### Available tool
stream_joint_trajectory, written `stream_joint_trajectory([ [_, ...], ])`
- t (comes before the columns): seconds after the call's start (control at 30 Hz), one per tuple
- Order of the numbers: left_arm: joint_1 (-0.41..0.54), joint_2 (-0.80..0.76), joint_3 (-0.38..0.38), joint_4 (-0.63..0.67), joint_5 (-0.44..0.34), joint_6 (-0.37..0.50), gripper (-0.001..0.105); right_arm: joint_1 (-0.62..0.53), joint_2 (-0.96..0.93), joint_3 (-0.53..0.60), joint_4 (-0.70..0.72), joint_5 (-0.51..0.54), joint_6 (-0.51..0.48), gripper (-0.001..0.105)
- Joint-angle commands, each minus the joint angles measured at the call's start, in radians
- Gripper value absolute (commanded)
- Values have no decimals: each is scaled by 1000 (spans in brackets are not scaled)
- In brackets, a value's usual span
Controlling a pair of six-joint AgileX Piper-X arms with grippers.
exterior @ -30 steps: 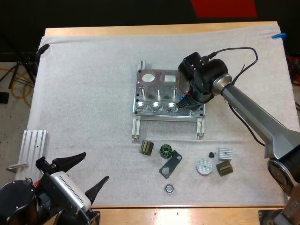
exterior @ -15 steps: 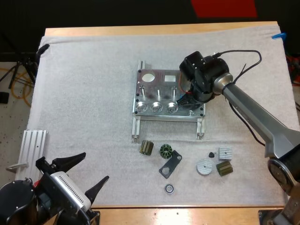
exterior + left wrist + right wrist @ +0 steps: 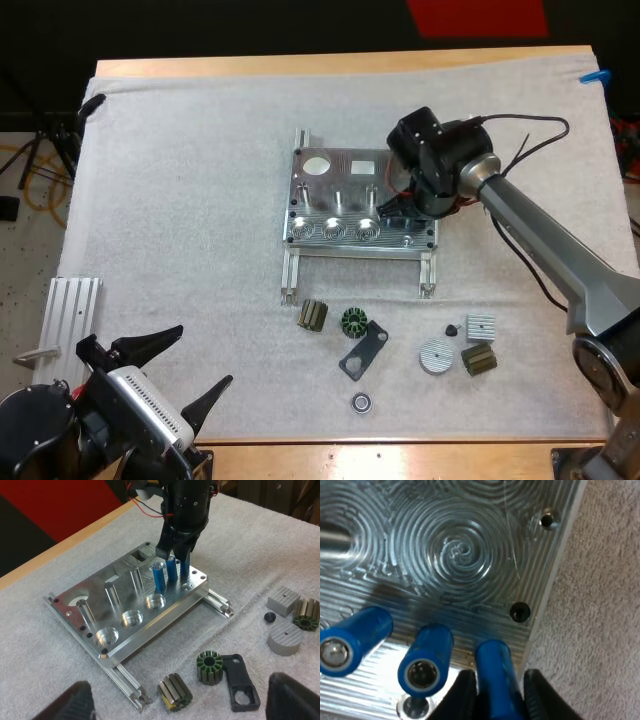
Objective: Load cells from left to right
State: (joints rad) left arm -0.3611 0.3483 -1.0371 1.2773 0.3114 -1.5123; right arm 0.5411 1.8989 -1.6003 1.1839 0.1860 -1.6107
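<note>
The metal fixture lies mid-mat with three round sockets along its front edge. At its right end three blue cylinders stand upright in a row. My right gripper is shut on the rightmost blue cylinder, its fingers pressing from both sides near the plate's corner. From the left wrist view, the right gripper reaches down onto that cylinder. My left gripper hovers open at the table's near left corner, far from the fixture, holding nothing.
Loose parts lie in front of the fixture: a toothed block, a green rotor, a black bracket, a bearing ring, a silver disc and small blocks. An aluminium rail lies at the left.
The right arm's wrist has shifted slightly to the right over the fixture's right end, still holding the blue cylinder. The left arm has not moved.
</note>
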Motion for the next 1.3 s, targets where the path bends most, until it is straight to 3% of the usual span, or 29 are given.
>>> stream_joint_trajectory([
  [0.0, 1, -2, -2, -3, 7, -16, 69, -29, 20, 2, 36, 102, 4, 0],
  [0.17, 1, -2, -2, -3, 7, -16, 69, -29, 20, 2, 36, 102, 4, 3],
  [0.37, 1, -2, -2, -3, 7, -16, 69, -29, 20, 2, 34, 112, -6, 39],
  [0.47, 1, -2, -2, -3, 7, -16, 69, -29, 17, 2, 34, 112, -8, 47],
  [0.73, 1, -2, -2, -3, 7, -16, 69, -29, -20, 2, 2, 98, -53, 47],
  [1.17, 1, -2, -2, -3, 7, -16, 69, -29, -51, -1, -9, -222, -49, 47],
  [1.27, 1, -2, -2, -3, 7, -16, 69, -29, -51, -1, -16, -206, -44, 47],
])
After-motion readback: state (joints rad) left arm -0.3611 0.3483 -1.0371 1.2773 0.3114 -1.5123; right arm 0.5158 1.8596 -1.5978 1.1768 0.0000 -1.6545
